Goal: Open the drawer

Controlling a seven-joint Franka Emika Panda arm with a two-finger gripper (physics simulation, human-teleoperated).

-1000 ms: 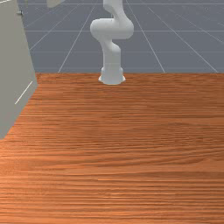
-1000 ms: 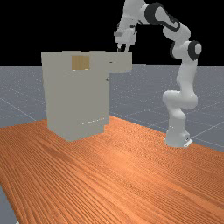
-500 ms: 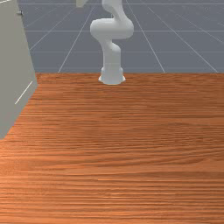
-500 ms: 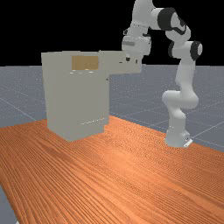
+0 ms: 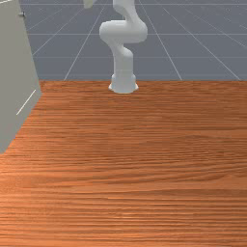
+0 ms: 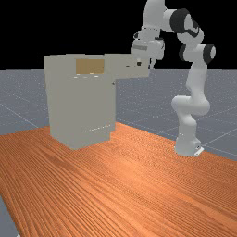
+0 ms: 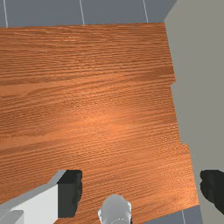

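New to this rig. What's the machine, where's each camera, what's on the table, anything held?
It's one robot arm ending in a two-finger gripper. The front view faces the arm across the table; the far view is from farther off; the wrist view rides with the gripper, looking down past its fingers. A grey cabinet stands on the table, its drawer sticking out near the top. The gripper is by the drawer's outer end, fingers wide apart, holding nothing.
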